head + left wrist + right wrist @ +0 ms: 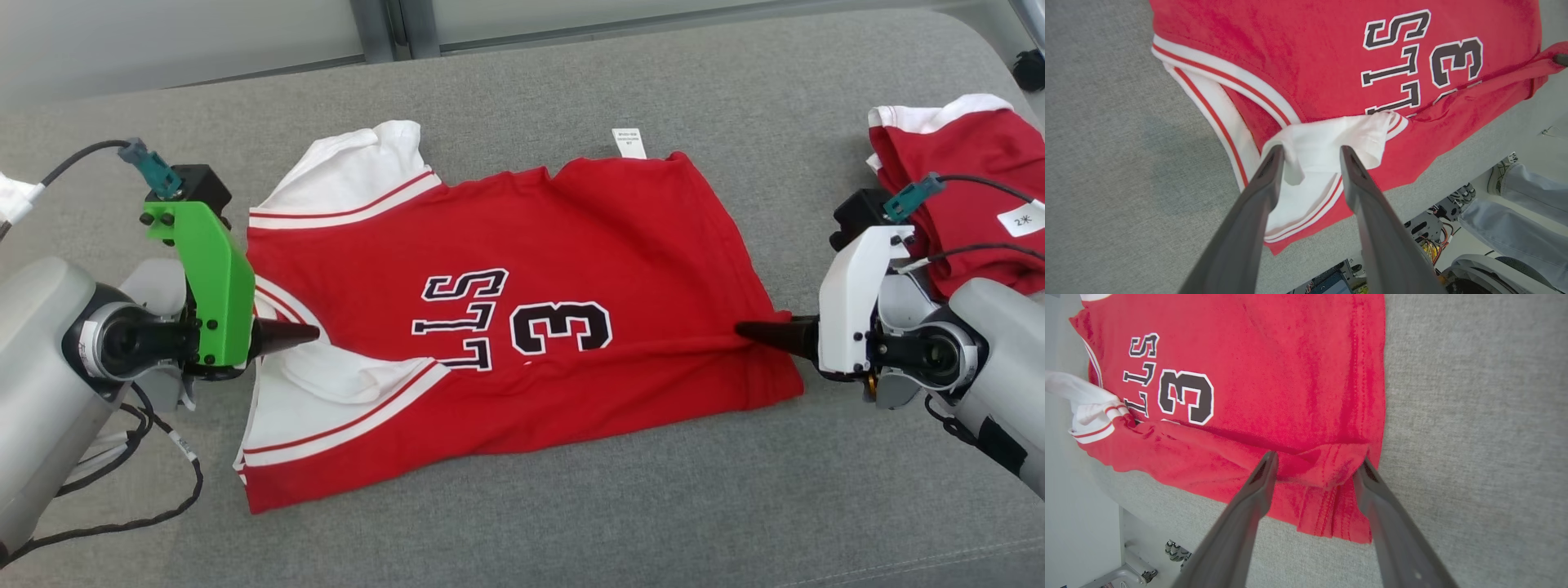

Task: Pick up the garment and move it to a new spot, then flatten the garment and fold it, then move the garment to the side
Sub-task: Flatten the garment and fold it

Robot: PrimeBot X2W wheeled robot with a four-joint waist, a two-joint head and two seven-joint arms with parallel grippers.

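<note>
On cushion (522, 523), red jersey (637, 245), L fingers (1263, 183) spread, R fingers (1259, 486) spread

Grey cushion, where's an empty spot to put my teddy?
Best: the wide bare strip of grey cushion nearest the robot, in front of the red jersey. Another bare strip lies behind the jersey, up to the far edge. Crowded: both jersey ends, where the left gripper and right gripper sit, and the far right corner with another red garment.

White label (629, 143) print unreadably small, second red shirt (976, 163) partly behind right arm (1000, 343), garment (522, 269) lettering partly folded under
</note>
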